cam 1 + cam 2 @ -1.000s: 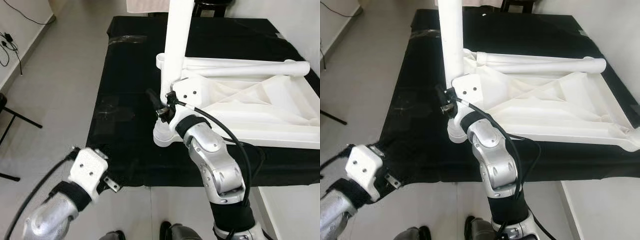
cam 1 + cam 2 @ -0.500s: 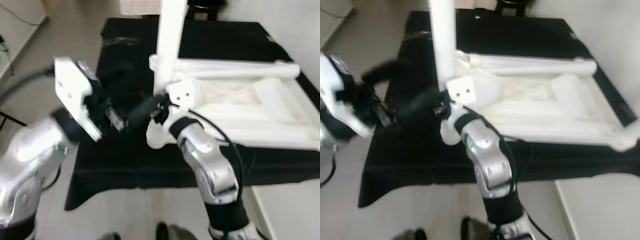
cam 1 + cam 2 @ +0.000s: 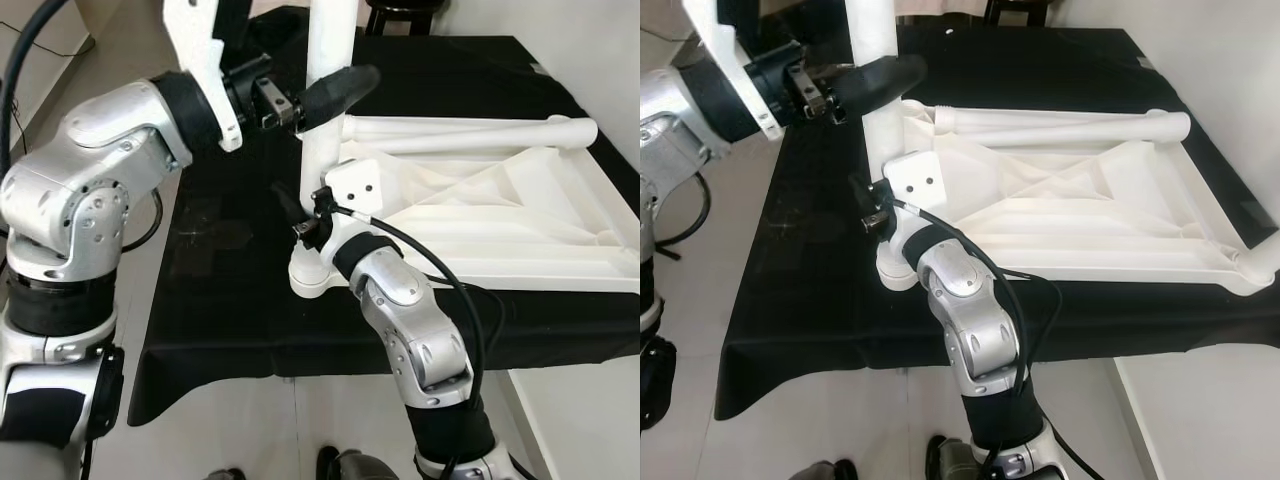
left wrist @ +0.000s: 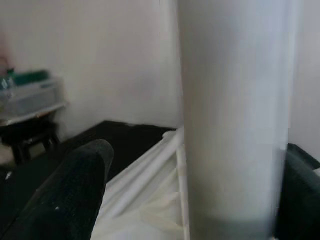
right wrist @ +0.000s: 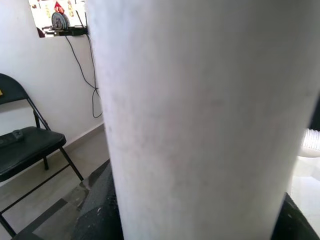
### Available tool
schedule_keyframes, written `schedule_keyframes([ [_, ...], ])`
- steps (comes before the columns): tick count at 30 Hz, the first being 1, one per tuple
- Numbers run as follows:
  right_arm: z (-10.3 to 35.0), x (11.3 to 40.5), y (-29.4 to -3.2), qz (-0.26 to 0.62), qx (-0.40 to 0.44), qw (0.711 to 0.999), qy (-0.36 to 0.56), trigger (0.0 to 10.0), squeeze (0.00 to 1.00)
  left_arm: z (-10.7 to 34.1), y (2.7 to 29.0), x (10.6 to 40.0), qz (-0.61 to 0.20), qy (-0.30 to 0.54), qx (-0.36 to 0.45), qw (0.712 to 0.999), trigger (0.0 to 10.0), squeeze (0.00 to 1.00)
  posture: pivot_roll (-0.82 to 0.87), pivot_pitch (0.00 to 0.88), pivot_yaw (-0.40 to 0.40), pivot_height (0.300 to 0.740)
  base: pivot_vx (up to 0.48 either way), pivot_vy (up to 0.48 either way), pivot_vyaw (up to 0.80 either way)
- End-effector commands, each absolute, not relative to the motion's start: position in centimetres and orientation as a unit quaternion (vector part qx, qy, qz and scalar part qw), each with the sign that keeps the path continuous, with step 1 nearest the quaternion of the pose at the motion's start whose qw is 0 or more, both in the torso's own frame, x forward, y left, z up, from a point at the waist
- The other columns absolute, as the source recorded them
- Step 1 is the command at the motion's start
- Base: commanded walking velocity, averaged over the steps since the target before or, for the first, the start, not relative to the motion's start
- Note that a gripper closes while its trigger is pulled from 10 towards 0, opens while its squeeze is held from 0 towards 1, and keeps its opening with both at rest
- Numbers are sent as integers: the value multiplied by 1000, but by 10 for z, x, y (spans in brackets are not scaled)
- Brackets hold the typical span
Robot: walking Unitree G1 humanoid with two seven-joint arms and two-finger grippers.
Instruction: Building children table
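White children's table (image 3: 500, 215) lying upside down on a black cloth (image 3: 240, 250) spread over the tabletop, underside ribs facing up. One white leg (image 3: 325, 120) standing upright at the near left corner, its flared base (image 3: 312, 278) resting at the frame's corner; a second leg (image 3: 470, 132) lying flat along the far edge of the frame. Right gripper (image 3: 300, 215) low on the upright leg just above the base, fingers around the tube and seemingly closed on it, though the far finger hidden behind the leg; in the right wrist view, the white leg (image 5: 200, 115) pressed close to the lens with dark fingers (image 5: 100, 215) showing at either side. Left gripper (image 3: 318, 95) higher up the same leg, raised from the left, one thick black finger (image 3: 335, 88) crossing in front of the tube, jaws spread to either side of it; contact with the tube not clear. In the left wrist view, leg (image 4: 232, 115) between the two fingers (image 4: 70, 195), a visible gap on one side. Black folding chair (image 5: 25, 145) by a white wall in the right wrist view. Dark stool (image 3: 405, 10) beyond the far end of the cloth. Pale tiled floor (image 3: 120, 60) to the left, a cable (image 3: 25, 40) looping from the left arm.
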State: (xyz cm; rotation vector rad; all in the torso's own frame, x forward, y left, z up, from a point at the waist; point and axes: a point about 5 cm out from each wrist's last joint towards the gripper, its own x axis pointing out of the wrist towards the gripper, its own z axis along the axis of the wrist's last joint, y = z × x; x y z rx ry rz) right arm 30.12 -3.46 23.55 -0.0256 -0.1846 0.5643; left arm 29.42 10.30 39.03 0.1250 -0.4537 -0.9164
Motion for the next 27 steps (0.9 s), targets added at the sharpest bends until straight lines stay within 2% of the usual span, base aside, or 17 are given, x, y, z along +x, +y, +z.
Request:
schedule_keyframes([
  [1,189,304,-33,284,-4,959,24,10000,0,391,97,300,-436,-195,58,877,10000,0,-190,206,-59,740,0,0,0],
  [3,189,305,-32,285,-4,958,22,10000,0,393,88,304,-455,-165,36,874,10000,0,-191,205,-59,740,0,0,0],
  [6,189,305,-32,285,-4,958,22,10000,0,393,88,304,-455,-165,36,874,10000,0,-191,205,-59,740,0,0,0],
  [7,189,305,-32,285,-4,958,22,10000,0,394,85,305,-465,-153,27,872,4039,0,-189,200,-60,740,0,0,0],
  [8,189,306,-32,285,-4,958,21,10000,0,394,83,305,-475,-143,18,868,0,0,-188,200,-59,740,0,0,0],
  [17,191,309,-31,291,-7,957,17,10000,0,388,77,302,-508,-113,17,854,0,0,-188,193,-66,740,0,0,0],
  [23,205,322,-36,352,-20,936,1,10000,0,381,82,290,-519,-105,22,848,0,0,-190,189,-69,740,0,0,0],
  [24,211,326,-39,373,-19,928,-6,10000,682,381,84,287,-520,-105,23,847,0,0,-190,189,-69,740,0,0,0],
  [25,217,328,-41,409,-19,912,-12,10000,1000,382,87,281,-522,-107,26,846,0,0,-191,191,-72,740,0,0,0],
  [27,227,332,-44,458,-28,888,-27,10000,1000,383,90,273,-526,-110,30,843,0,0,-191,191,-72,740,0,0,0],
])
